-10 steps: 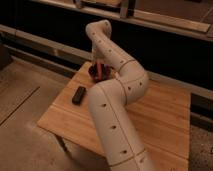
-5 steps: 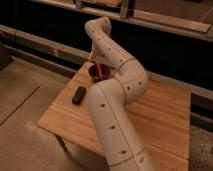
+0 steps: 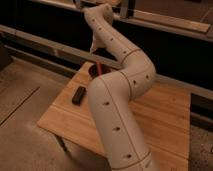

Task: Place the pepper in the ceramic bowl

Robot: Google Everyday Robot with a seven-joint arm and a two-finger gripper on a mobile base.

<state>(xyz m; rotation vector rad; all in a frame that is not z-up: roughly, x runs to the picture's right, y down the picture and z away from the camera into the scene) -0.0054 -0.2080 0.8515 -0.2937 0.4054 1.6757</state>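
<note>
- The white jointed arm folds back over the pale wooden bench, so its pincer hangs above the bench's far corner, over the dark round ceramic bowl.
- The slender red chili pepper stands tilted just under the pincer, its lower end at the bowl (whether it is gripped, and how wide the pincer stands, I cannot tell).
- A black rectangular block lies apart, near the left edge.
- No readable brand, label or writing.

White tubular arm, dark screw holes, claw above table
</note>
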